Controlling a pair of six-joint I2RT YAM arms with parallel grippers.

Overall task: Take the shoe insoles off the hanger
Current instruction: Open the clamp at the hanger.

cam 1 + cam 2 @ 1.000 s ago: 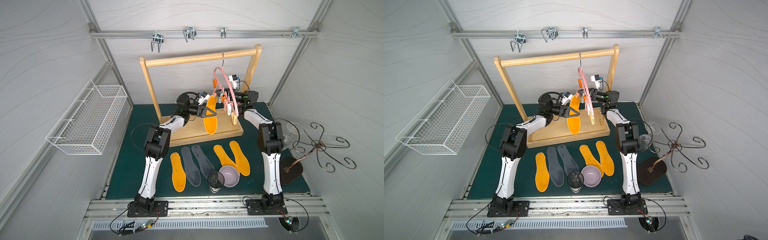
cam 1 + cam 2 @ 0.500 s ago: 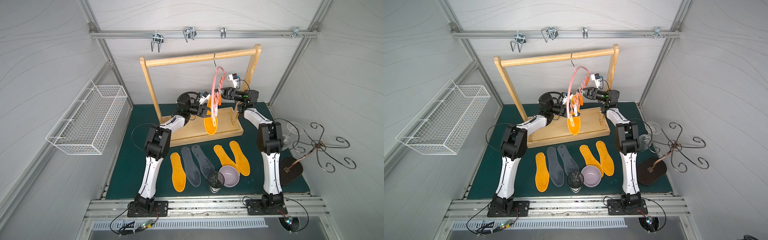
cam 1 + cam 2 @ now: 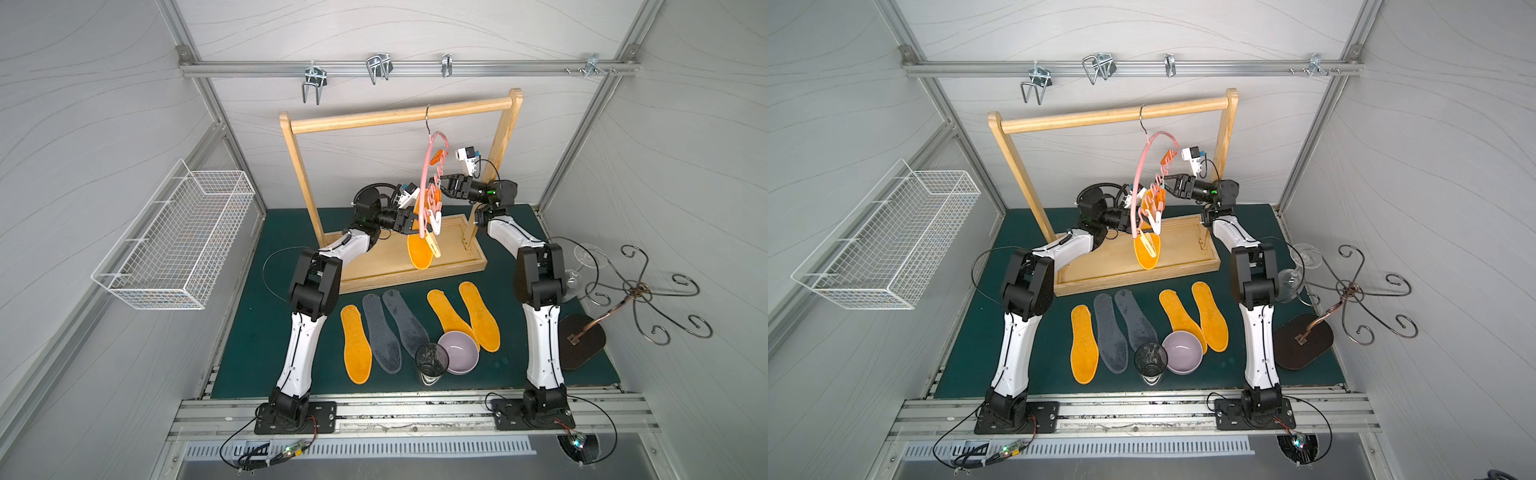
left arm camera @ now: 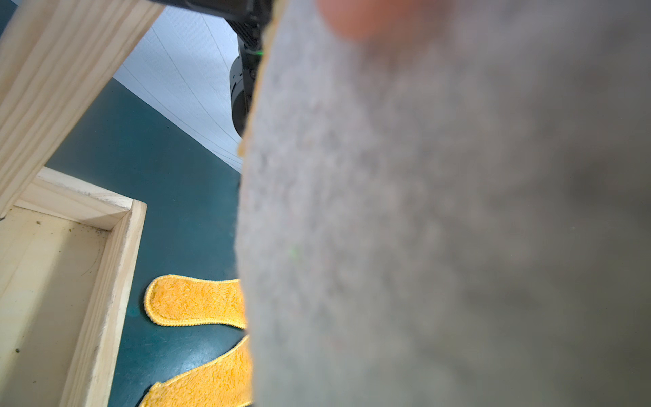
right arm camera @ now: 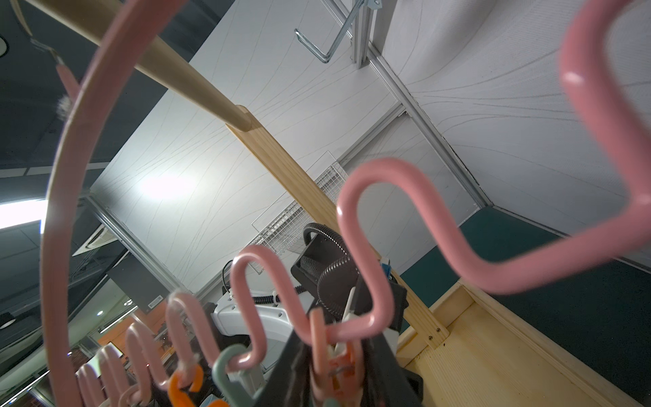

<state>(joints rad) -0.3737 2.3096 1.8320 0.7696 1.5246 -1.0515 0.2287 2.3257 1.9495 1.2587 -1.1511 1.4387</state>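
Release of the last orange insole [image 3: 419, 253] under way: hanging at the tilted hanger [image 3: 424, 166], clamped between the closed fingers of the left gripper [image 3: 409, 222]. Right gripper [image 3: 444, 188] at a pink clothespin [image 5: 318, 334]; cannot tell if squeezing. Next: pinch clip open, draw insole down and clear

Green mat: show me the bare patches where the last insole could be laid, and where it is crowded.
Bare: the green mat between its left edge and the left arm, and a narrower strip between the right arm and the orange insole nearest it. Crowded: centre front, where five insoles lie side by side with the bowl and glass at their near ends.
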